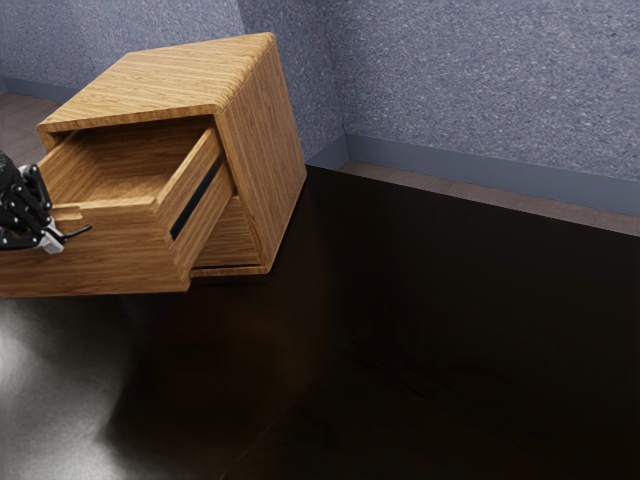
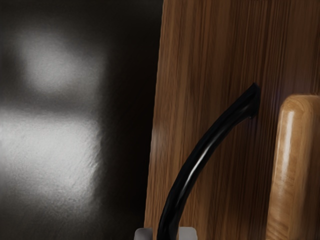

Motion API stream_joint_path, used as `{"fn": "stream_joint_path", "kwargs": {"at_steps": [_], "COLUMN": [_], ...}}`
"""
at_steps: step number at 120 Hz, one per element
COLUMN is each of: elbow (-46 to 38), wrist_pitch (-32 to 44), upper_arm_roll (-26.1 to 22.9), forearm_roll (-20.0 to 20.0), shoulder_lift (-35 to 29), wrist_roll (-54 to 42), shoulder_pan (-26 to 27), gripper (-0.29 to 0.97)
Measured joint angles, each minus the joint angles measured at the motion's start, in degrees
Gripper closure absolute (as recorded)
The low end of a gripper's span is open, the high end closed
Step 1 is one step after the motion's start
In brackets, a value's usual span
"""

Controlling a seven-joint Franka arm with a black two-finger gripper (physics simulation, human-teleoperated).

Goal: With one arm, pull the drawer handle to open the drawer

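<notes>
Black against the pale wood at the exterior view's far left, your pincer sits at the front of the pulled-out drawer, closed on the thin dark drawer handle that sticks out from that front panel. In the wrist view you can see the handle as a glossy black curve rising off the wood grain of the drawer front. Its near end runs down between two light grey fingertips, which press in on it from either side. Moving rightward in the exterior view, the drawer stands well out of the cabinet, its bare wooden inside open to you, with a dark groove running along its side wall. Below it, a second drawer front sits back in the cabinet body. The cabinet rests on a dark, glossy counter that stretches away to the exterior view's right, and behind it a blue-grey wall meets the counter along a paler strip.
</notes>
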State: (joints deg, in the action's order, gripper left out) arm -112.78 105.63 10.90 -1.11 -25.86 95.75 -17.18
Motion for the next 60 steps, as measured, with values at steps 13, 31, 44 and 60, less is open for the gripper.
{"fn": "stream_joint_path", "kwargs": {"at_steps": [13,31,44,60], "elbow": [-0.07,-0.1,-0.12,-0.13], "wrist_pitch": [0.02,0.1,0.19,0.33], "upper_arm_roll": [-0.05,-0.14,-0.16,-0.6], "forearm_roll": [-0.02,-0.45,-0.64,-0.79], "shoulder_lift": [-0.08,-0.23,-0.41,-1.15], "wrist_roll": [0.01,0.01,-0.02,-0.07], "shoulder_pan": [-0.03,0.09,0.14,0.28], "gripper": [0.79,0.78,0.77,0.76]}}
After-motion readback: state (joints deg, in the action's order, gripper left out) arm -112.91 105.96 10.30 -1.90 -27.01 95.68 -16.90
